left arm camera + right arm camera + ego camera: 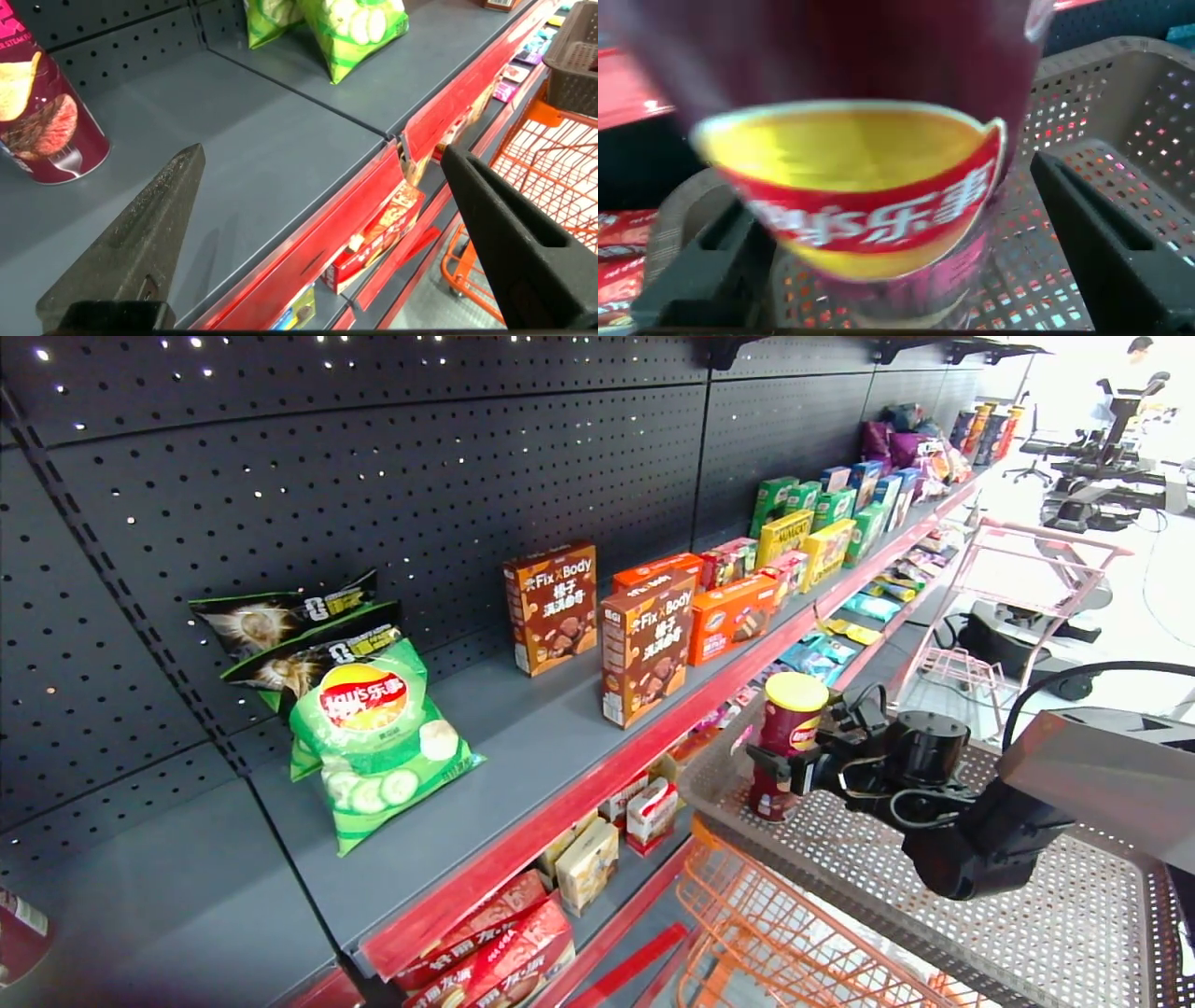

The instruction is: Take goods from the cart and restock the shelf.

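Chips can [878, 215], nearest the lens, is stood upright at the shelf-side corner of the grey perforated basket [1027, 896] atop the orange cart [794, 943]. Right gripper [786, 773] is set around its lower half; jaws are parted either side, a sliver of gap noted at one.

Risks judged: the tall narrow can may be tipped by an off-centre close, let slip along its smooth wall, or knocked on the red lip of the shelf [523, 728] in transfer.

Can is noted maroon, yellow-lidded, rigid, cylindrical.

Left gripper [322, 159], jaws wide open, is held over bare shelf near a second can [42, 112].
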Available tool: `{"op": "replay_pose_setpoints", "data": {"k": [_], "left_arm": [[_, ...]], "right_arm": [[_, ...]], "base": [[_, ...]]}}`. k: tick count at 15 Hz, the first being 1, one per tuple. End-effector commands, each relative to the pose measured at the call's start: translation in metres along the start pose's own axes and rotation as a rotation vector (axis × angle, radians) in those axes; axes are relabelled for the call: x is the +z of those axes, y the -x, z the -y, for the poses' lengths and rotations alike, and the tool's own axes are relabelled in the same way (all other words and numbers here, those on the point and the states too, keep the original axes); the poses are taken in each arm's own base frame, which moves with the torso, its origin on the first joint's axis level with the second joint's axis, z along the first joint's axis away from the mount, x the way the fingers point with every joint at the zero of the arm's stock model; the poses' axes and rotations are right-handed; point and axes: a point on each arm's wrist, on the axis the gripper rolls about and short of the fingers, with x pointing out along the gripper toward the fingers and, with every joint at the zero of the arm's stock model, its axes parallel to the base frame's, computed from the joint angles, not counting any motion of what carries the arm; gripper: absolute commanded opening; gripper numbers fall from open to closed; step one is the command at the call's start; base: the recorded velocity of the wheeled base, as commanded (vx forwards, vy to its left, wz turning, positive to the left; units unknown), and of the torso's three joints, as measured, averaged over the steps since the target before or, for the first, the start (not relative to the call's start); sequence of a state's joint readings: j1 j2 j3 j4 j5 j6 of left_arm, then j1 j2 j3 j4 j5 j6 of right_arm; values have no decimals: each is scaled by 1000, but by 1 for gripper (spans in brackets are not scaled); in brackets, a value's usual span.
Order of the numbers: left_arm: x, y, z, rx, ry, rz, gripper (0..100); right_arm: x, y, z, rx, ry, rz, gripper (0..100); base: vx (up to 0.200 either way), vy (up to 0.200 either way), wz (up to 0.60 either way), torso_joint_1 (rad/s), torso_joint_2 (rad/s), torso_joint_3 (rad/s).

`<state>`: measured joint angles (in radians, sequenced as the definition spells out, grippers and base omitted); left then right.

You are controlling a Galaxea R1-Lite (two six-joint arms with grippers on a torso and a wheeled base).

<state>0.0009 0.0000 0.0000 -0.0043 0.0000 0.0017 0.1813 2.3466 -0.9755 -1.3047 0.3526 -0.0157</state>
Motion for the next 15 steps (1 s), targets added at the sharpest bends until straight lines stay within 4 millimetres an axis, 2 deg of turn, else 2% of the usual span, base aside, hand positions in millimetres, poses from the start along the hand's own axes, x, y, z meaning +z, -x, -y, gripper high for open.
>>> {"op": "replay_pose_setpoints", "data": {"k": [1,6,7,11,15], "left_arm": [[0,0,0,1,0,0,100],[0,0,0,1,0,0,100],[0,0,0,-1,0,0,100],[0,0,0,1,0,0,100],[0,0,0,1,0,0,100]], "right_arm": [[-7,-6,2,0,0,-4,100],[-8,-16,4,21,3,12,100],[-8,-16,4,26,3,12,0],[-4,-13,1,27,7,18,0],[26,4,-5,21,8,49,0]], "base": [[0,0,0,0,0,0],[0,0,0,0,0,0],[0,0,0,0,0,0],[0,0,0,0,0,0],[0,0,0,0,0,0]]}}
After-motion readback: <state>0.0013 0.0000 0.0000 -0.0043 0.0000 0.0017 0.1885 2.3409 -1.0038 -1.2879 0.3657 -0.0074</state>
